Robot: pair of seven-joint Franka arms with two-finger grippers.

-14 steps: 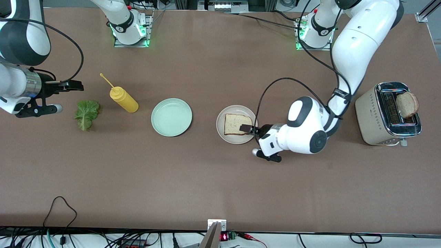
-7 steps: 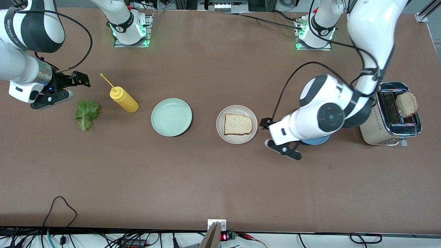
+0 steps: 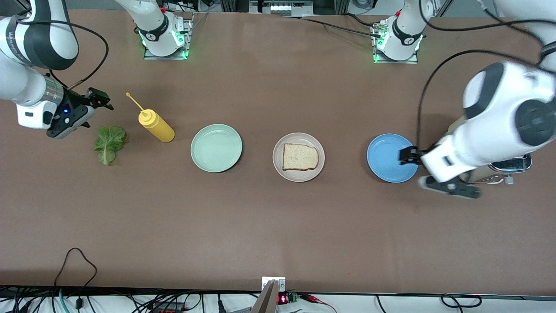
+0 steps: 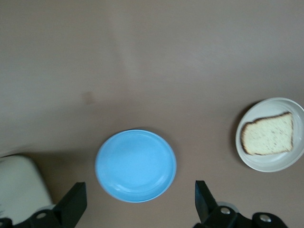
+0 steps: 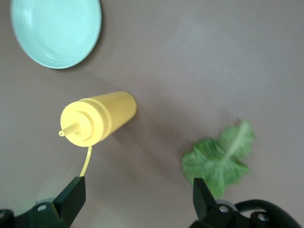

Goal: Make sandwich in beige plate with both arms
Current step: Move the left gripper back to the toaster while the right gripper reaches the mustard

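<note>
Bread [image 3: 300,157] lies on the beige plate [image 3: 282,169], awaiting lettuce [image 3: 109,143] just beside the spread, empty right gripper [image 3: 100,99]; the left gripper [image 3: 408,155], spread too, hangs over the blue plate [image 3: 384,163].

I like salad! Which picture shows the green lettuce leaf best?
The front view: the whole flat, crinkly green lettuce leaf lies bare on the brown table. The right wrist view shows it too, partly hidden by a gripper finger. The left wrist view misses it.
</note>
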